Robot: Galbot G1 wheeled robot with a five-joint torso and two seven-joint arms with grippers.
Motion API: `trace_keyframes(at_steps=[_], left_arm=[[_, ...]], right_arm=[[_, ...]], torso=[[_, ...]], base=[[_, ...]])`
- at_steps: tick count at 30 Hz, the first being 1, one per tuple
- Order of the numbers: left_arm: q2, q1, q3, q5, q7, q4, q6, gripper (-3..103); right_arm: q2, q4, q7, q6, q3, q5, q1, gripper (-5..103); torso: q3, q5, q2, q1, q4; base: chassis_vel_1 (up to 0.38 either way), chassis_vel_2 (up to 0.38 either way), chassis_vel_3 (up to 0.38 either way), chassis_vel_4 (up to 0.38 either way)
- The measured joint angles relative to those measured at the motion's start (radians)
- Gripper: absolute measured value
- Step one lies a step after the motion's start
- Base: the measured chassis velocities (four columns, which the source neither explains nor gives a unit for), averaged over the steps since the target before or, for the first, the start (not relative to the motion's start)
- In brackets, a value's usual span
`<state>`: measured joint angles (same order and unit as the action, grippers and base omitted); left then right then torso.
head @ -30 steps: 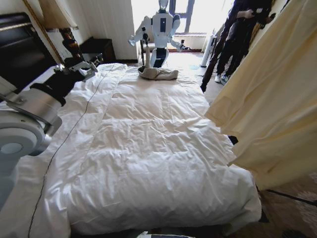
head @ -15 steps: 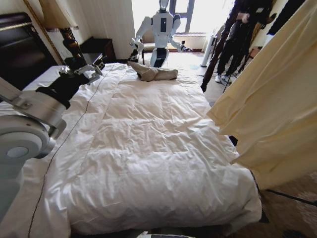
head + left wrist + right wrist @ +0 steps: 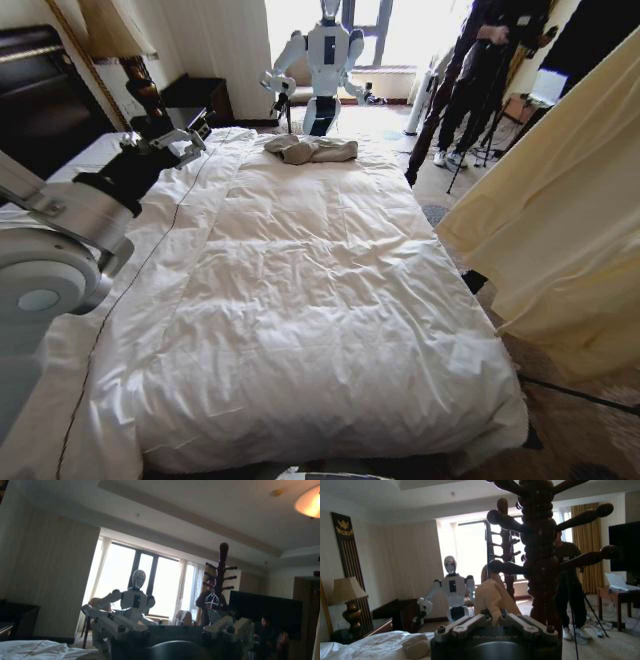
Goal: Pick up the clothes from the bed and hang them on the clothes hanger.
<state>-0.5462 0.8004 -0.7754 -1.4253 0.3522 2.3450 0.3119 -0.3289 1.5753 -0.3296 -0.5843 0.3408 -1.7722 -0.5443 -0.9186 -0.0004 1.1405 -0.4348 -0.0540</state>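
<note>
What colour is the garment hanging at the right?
Pale cream-yellow, plain; the top shows best in the head view.

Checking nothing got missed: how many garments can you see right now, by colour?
cream-yellow top: 1, hanging at the right, held in the right tool
grey-beige garment: 1, lying at the far end of the bed
total: 2
</note>
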Motion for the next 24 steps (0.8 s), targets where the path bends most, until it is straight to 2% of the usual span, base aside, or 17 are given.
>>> trace_keyframes(at_steps=[8,15,24], left_arm=[[-0.001,0.004,-0.003,0.001,-0.005,-0.008,-0.005,100],[-0.002,-0.008,0.015,0.006,-0.011,-0.007,-0.012,100],[-0.002,-0.002,0.007,0.008,-0.025,-0.017,-0.020,100]], right_arm=[[0.004,-0.009,-0.058,0.008,0.023,0.011,0.012,0],[0.076,-0.103,-0.095,0.030,0.014,0.042,0.046,0],[0.080,-0.117,-0.131,0.056,0.037,0.068,0.047,0]], torso=[[0.000,0.0000,0.000,0.000,-0.0006],[0.000,0.0003,0.000,0.000,0.0000],[0.000,0.0000,0.000,0.000,-0.0003]], base=[[0.000,0.000,0.000,0.000],[0.000,0.000,0.000,0.000],[0.000,0.000,0.000,0.000]])
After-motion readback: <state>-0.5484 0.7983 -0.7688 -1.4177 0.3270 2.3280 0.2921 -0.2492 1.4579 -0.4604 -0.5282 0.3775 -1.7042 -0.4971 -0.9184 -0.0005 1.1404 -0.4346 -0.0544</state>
